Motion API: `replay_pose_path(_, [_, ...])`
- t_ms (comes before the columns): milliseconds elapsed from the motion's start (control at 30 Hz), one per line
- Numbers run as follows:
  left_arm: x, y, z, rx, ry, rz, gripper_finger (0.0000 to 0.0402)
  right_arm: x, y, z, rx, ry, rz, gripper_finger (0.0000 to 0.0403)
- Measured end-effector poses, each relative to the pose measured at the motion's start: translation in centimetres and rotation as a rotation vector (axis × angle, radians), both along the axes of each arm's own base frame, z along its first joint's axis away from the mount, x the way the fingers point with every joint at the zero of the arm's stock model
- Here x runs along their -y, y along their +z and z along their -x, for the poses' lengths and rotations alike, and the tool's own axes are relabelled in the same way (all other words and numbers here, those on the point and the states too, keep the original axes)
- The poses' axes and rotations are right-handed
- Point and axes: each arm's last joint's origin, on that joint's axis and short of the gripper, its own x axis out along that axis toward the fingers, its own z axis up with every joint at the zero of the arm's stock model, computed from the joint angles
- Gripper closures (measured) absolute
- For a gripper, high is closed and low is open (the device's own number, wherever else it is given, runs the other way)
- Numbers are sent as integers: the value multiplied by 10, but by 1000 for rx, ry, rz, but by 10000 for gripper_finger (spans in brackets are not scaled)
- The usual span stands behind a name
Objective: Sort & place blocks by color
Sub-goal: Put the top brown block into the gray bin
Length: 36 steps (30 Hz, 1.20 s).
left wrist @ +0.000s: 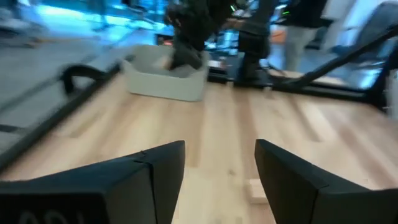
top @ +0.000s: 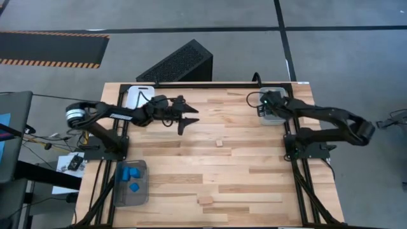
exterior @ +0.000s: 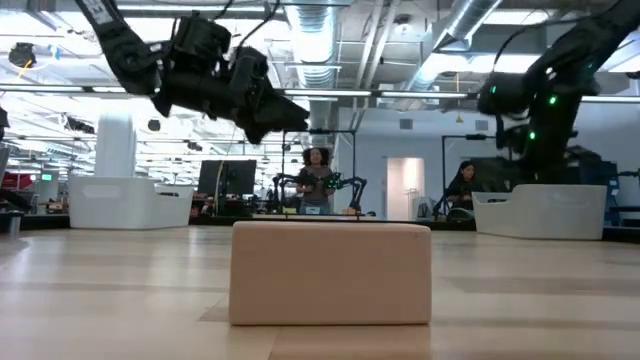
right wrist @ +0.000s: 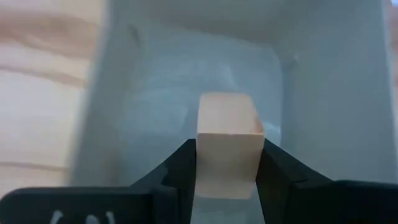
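Observation:
My right gripper (right wrist: 227, 177) is shut on a light wood block (right wrist: 227, 124) and hangs over the grey tray (top: 272, 116) at the table's far right. My left gripper (top: 189, 118) is open in the air above the far middle of the table. Its fingers frame bare wood in the left wrist view, with one small wood block (left wrist: 255, 190) lying flat just ahead. That block (top: 219, 143) rests on the table's middle. A longer wood block (top: 206, 200) lies flat near the near edge and fills the low view (exterior: 330, 272). Blue blocks (top: 130, 178) lie in the clear tray (top: 141, 191). My right gripper pinches the light wood block by two opposite side faces (right wrist: 202, 155), one finger on each. The fingers come from above, pointing down into the grey tray. The block stands out past the fingertips over the tray's floor (right wrist: 155, 93). Whether it touches the floor, I cannot tell.
A white tray (top: 138, 95) sits at the far left corner, behind my left arm. A black frame rail (top: 210, 83) runs along the far edge. Open tabletop lies between the two loose wood blocks. People stand in the room beyond the table.

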Motion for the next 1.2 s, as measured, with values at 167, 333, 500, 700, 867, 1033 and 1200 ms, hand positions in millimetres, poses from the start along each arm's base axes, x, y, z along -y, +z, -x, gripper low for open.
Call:
replay_pose_path(167, [6, 20, 12, -27, 81, -83, 214, 13, -21, 4, -87, -62, -107, 254])
replay_pose_path(333, [13, 22, 12, -43, 74, -124, 214, 24, -35, 5, -100, -104, -147, 243])
replay_pose_path(500, [16, 18, 11, -78, 82, -141, 214, 26, -37, 0, -88, -87, -127, 241])
replay_pose_path(700, [16, 17, 11, -84, 83, -130, 214, 25, -30, 1, -72, -67, -99, 216])
replay_pose_path(867, [16, 17, 11, -84, 85, -123, 214, 22, -17, 3, -40, -40, -49, 177])
replay_pose_path(1033, [17, 16, 11, -103, 97, -123, 214, 14, 0, 0, -11, 53, 26, 159])
replay_pose_path(1200, [20, 13, 11, -133, 112, -148, 214, -7, 19, -12, 48, 237, 124, 160])
